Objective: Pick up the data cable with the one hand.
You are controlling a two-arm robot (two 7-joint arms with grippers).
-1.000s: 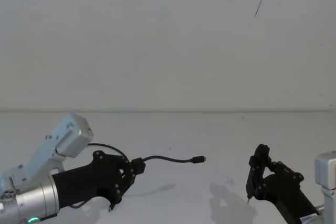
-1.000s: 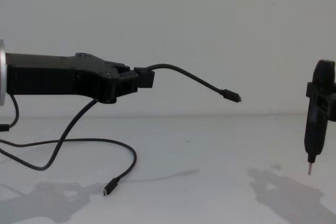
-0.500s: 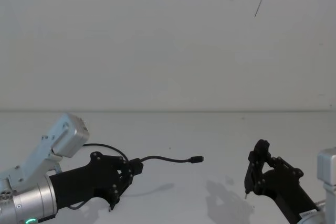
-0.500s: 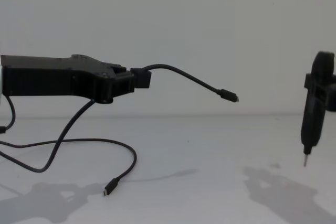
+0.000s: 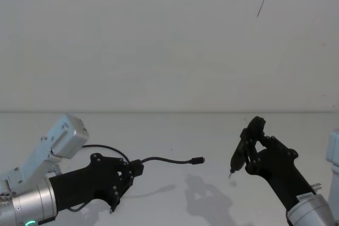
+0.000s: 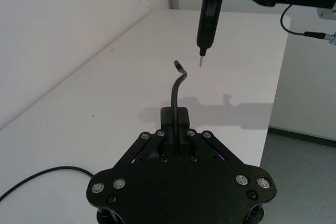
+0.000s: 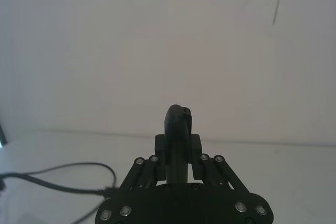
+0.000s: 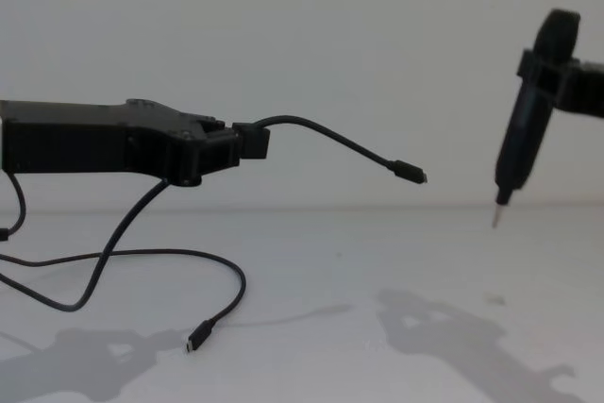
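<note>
Black two-finger left gripper [image 8: 247,142] pinches the thin black data cable [image 8: 349,143]; ahead, the right gripper's [image 5: 253,149] clamped black pen-shaped tool [image 8: 522,134] may snag it.

The data cable [image 8: 179,252] runs off the chest view's left edge.

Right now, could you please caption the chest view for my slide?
Left gripper holds the data cable aloft; right gripper holds a pen-shaped tool opposite.

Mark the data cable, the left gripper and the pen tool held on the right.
data cable [image 8: 409,172], chest view, plug end held up in the air.
left gripper [image 8: 247,142], chest view, between the fingertips clamping the cable.
pen tool [image 8: 521,134], chest view, mid-barrel.
</note>
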